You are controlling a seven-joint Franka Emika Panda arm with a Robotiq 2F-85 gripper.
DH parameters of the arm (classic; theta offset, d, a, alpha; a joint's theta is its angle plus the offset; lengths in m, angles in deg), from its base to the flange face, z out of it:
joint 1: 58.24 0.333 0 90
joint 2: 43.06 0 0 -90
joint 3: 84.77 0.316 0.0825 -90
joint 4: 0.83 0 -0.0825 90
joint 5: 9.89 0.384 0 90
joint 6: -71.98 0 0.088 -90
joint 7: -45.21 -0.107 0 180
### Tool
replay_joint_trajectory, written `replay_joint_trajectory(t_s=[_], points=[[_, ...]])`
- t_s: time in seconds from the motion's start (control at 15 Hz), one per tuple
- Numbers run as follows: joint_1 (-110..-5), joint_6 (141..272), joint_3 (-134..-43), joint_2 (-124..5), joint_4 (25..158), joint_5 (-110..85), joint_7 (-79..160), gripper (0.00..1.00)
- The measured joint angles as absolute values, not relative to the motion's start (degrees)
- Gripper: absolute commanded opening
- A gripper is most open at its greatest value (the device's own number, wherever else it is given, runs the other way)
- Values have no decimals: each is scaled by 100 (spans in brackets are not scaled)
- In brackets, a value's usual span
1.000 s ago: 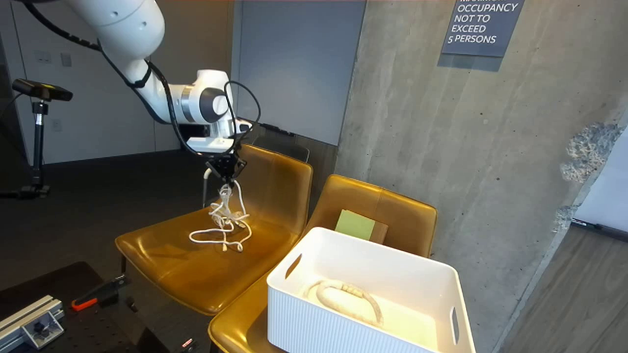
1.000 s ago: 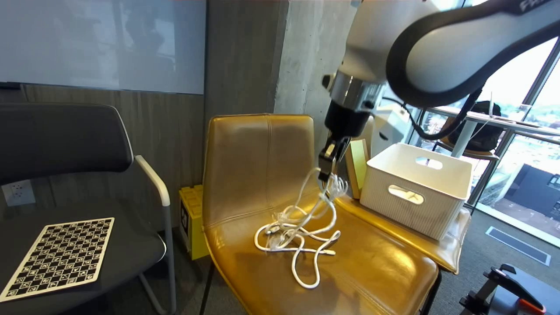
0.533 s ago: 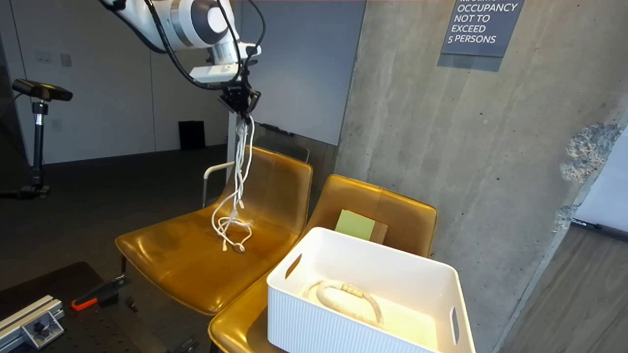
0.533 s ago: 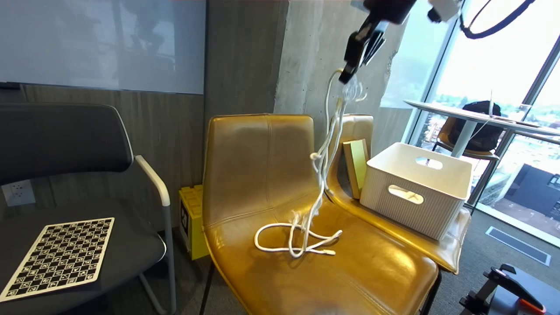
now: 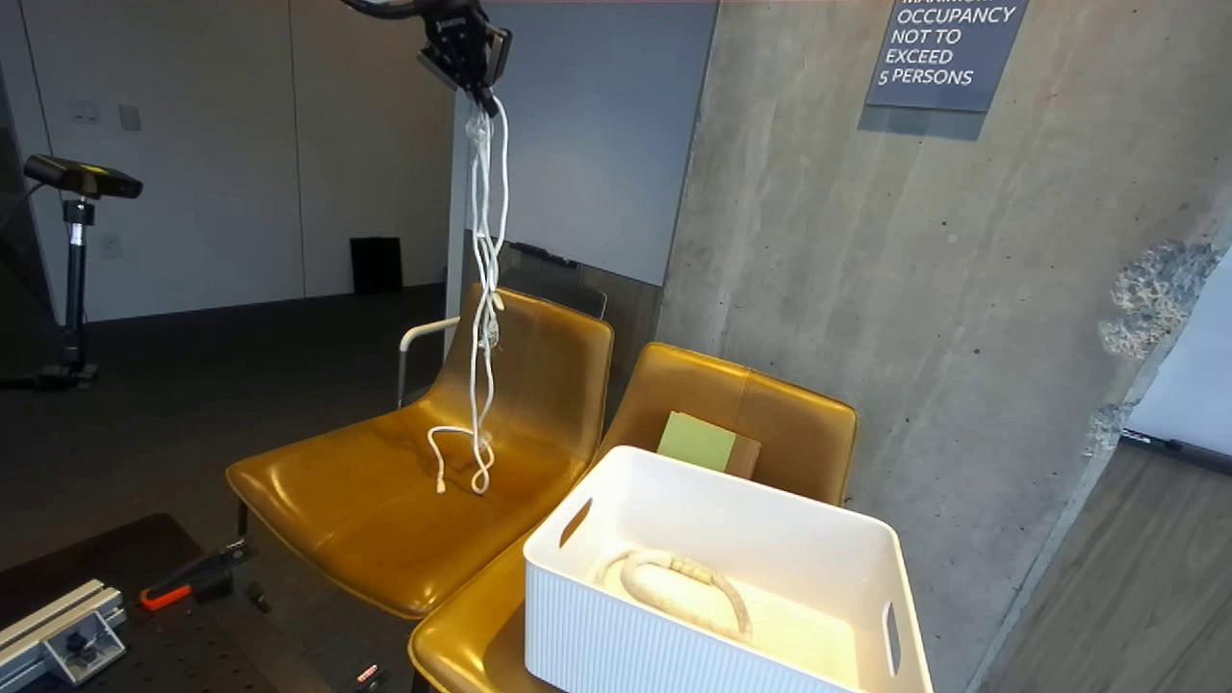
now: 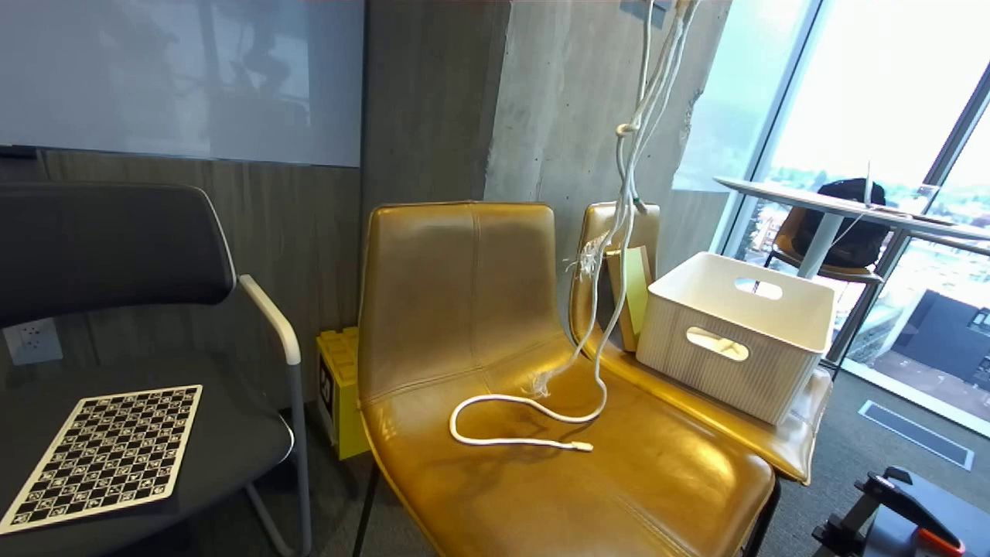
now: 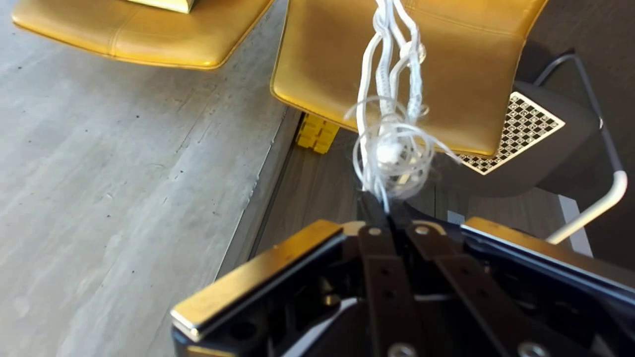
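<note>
The end effector is pressing its two fingers nearly together and is gripping a white cord between the tips. It is staying high above the seats, and the cord is hanging from it in several long strands, which are forming loops and small knots. Close to the grip, a tuft of thin curled threads is sticking out. The lower end of the cord is lying in a curve on the seat of a tan chair.

Just beside it, a second tan chair is carrying an upright white bin. Inside the bin, a pale rope-like loop is resting. Between the bin and the chair's back, a flat object with a green face is leaning; I cannot tell if it is touching the bin.

To the other side of the first chair, a dark chair is bearing a checkered board, and a yellow box is standing between these two chairs.

Farther away, a concrete wall is rising, with an occupancy sign hanging on it. In an exterior view, a table is standing near the bright window.
</note>
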State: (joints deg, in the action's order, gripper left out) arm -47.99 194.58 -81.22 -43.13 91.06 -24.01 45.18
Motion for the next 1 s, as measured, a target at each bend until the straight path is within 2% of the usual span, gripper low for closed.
replay_joint_trajectory(t_s=[0.47, 1.0], points=[[-4845, 19407, -8100, -4222, 8888, -2418, 4518, 1], [-4854, 19467, -7945, -4341, 9630, -2611, 4477, 1]])
